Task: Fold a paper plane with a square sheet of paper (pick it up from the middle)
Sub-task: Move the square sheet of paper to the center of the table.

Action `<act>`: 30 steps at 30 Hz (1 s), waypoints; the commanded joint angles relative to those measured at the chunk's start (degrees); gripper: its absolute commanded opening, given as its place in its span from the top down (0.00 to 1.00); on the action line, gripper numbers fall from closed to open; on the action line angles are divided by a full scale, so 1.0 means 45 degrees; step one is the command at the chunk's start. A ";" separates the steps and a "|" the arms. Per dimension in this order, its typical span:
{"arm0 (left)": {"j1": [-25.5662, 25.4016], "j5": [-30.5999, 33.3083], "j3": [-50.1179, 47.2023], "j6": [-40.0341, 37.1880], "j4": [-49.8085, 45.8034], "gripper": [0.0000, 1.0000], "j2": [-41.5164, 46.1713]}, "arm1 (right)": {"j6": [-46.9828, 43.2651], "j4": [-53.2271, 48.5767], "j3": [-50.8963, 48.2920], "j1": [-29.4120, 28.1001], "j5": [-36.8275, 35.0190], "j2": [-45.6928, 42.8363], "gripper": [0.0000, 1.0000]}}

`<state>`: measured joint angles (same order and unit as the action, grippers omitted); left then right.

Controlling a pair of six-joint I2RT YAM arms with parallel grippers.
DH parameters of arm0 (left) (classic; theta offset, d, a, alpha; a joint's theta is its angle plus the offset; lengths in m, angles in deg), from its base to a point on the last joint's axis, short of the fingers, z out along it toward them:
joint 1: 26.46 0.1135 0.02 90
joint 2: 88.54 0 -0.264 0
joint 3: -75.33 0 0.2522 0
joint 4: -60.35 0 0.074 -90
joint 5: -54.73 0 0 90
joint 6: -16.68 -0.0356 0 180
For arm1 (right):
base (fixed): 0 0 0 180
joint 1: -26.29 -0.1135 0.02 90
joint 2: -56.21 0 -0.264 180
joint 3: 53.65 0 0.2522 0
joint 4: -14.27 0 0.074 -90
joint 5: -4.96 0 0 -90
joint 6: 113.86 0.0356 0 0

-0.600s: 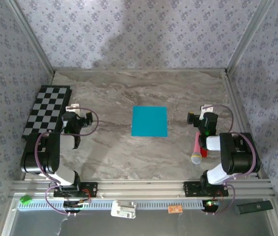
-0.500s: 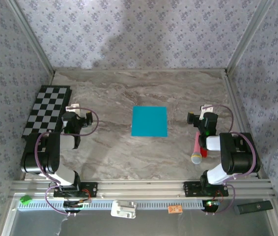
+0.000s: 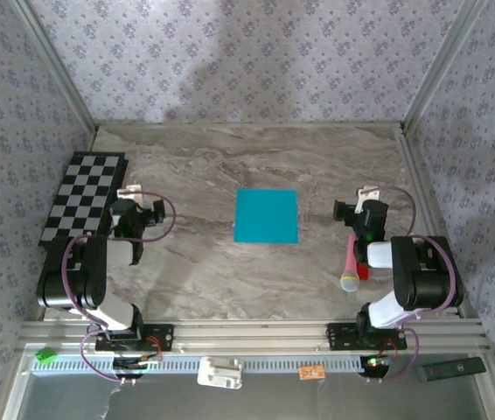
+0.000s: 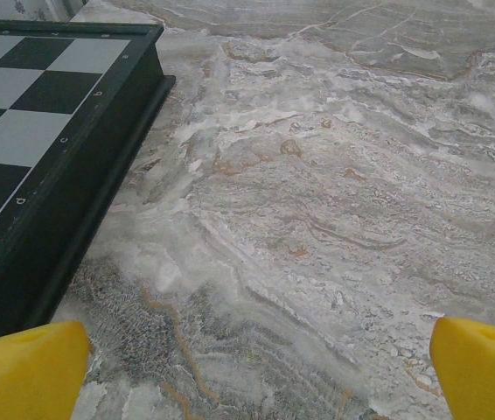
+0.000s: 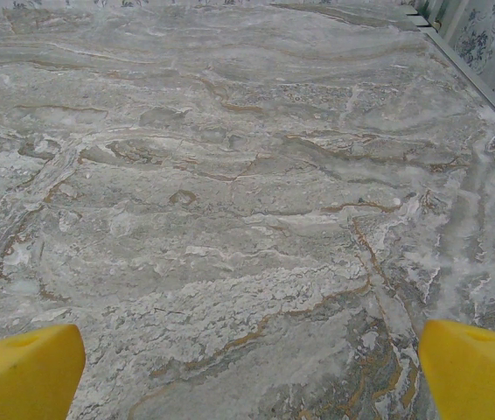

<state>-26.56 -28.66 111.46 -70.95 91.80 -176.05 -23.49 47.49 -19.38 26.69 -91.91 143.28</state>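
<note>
The square sheet of paper [image 3: 266, 215] lies flat and uncreased in the middle of the marble table, teal-blue. My left gripper [image 3: 137, 208] rests well to its left, beside the checkered board, and my right gripper [image 3: 364, 210] rests well to its right. Both arms are folded back near their bases. In the left wrist view the left gripper [image 4: 261, 372] is open, its yellow fingertips [image 4: 24, 372] at the frame's lower corners over bare marble. The right gripper [image 5: 254, 374] is open the same way, yellow fingertips [image 5: 475, 372] wide apart with nothing between them. The paper plane is not folded yet.
A black-and-white checkered board [image 3: 86, 194] lies at the far left, its dark edge [image 4: 99, 175] close to the left gripper. A pink toy microphone and a red object lie by the right arm. Patterned walls enclose the table on three sides.
</note>
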 commanded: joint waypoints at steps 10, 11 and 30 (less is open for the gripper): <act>0.0071 -0.0266 0.0258 -0.0127 0.0363 0.00 -0.0086 | -0.0230 0.0386 0.0236 0.0085 -0.0128 0.0058 0.00; 0.0073 -0.0363 0.0290 -0.0182 0.0331 0.00 -0.0082 | -0.0250 0.0283 0.0281 0.0040 -0.0239 -0.0021 0.00; -0.0600 -0.0144 0.7832 0.5369 -1.3495 0.00 0.2419 | 0.5511 -1.3154 0.6760 -0.0881 -0.0523 -0.2523 0.00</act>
<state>-28.88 -26.10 142.68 -56.06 45.02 -165.97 -8.41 4.47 7.07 23.28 -96.99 128.63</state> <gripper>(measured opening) 0.998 0.999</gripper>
